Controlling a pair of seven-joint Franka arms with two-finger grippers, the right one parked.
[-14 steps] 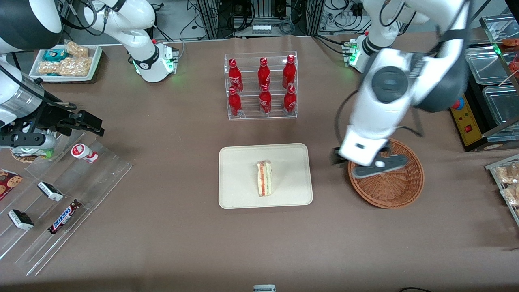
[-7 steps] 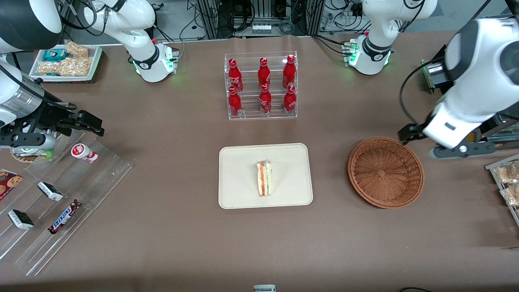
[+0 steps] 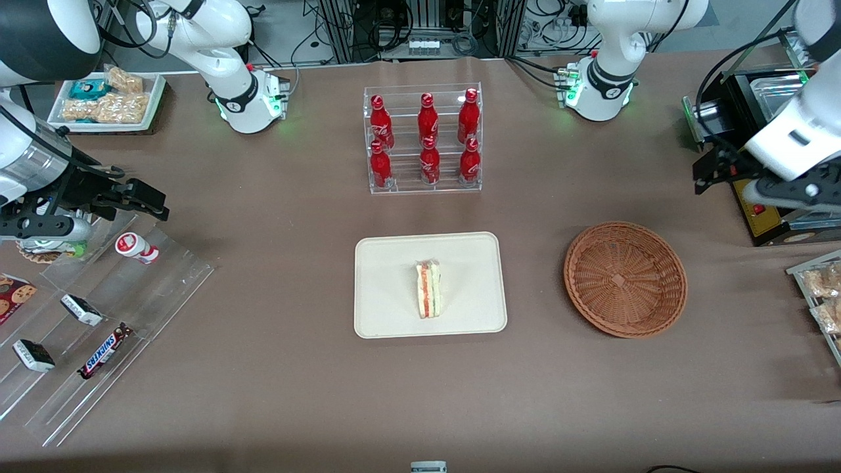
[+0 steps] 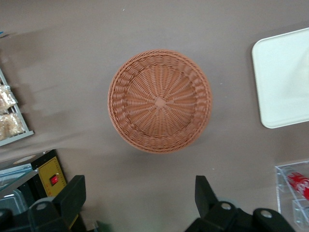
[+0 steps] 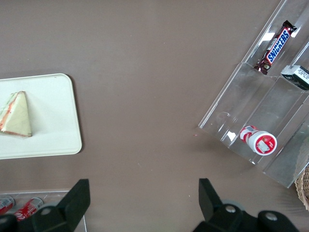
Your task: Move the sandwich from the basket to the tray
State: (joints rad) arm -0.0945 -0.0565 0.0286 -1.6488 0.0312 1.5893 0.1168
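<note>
The sandwich [image 3: 428, 289], a pale wedge with an orange-red stripe, lies on the cream tray [image 3: 387, 263] in the middle of the table; the right wrist view also holds the sandwich [image 5: 15, 116] and the tray [image 5: 53, 125]. The woven basket [image 3: 625, 279] sits beside the tray toward the working arm's end, with nothing in it. My gripper [image 3: 785, 192] hangs high above the table edge, farther from the front camera than the basket. In the left wrist view the gripper [image 4: 140, 193] is open and holds nothing, its fingers [image 4: 75, 195] wide apart, with the basket [image 4: 160, 101] and a tray corner [image 4: 285, 77] below.
A clear rack of red bottles [image 3: 424, 141] stands farther from the front camera than the tray. A stepped acrylic rack with snack bars [image 3: 98, 315] lies toward the parked arm's end. A black and yellow box [image 3: 755, 203] and a tray of packets [image 3: 821, 289] sit near my gripper.
My gripper has swung from over the basket out toward the working arm's end of the table and away from the front camera. The sandwich has stayed on the tray.
</note>
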